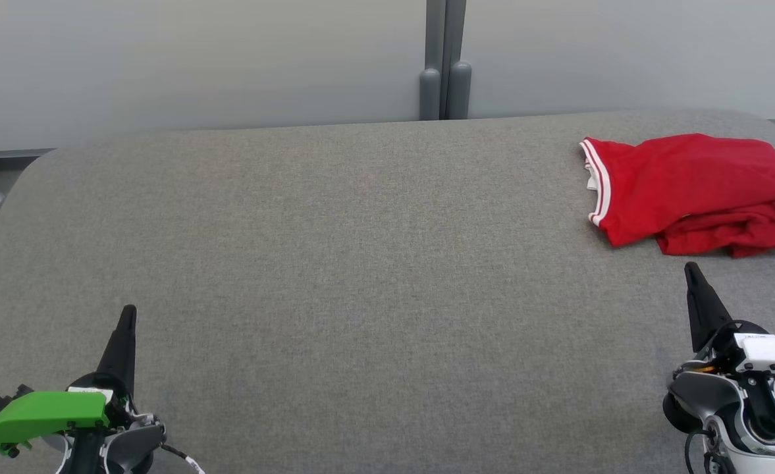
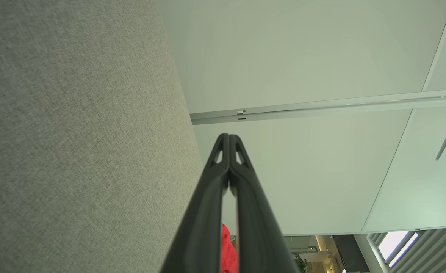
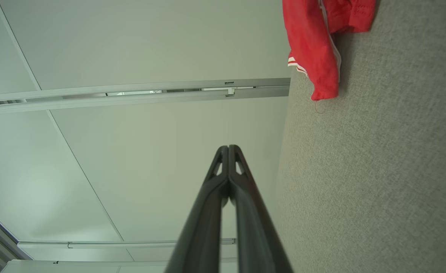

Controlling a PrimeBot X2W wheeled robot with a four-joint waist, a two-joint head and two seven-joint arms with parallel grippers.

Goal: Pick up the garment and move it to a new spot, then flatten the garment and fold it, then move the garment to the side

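2 grippers hang low over the grey fabric table (image 1: 361, 263), and both are empty. The red garment (image 1: 693, 191) lies on the table's far right corner, bunched into a rough folded heap. A white-and-red striped trim runs along its edge toward the table's middle, and its lower layers are crumpled toward the table's near side. Its right end runs out of the head view at the table's right edge.

The right gripper (image 1: 692, 268) stands at the table's near right side, its 2 dark fingers pressed together into 1 point. That point aims toward the garment and stops short of its near hem, with a strip of bare table between them; nothing touches. In the right wrist view the fingertips meet with no gap, and the garment lies on the table ahead of them and off to the side.

The left gripper (image 1: 128, 313) stands at the table's near left side, well apart from the garment, with most of the table's width between them. Its fingers are also closed tip to tip, gripping nothing. In the left wrist view a sliver of red shows through the slit lower down between the 2 fingers.
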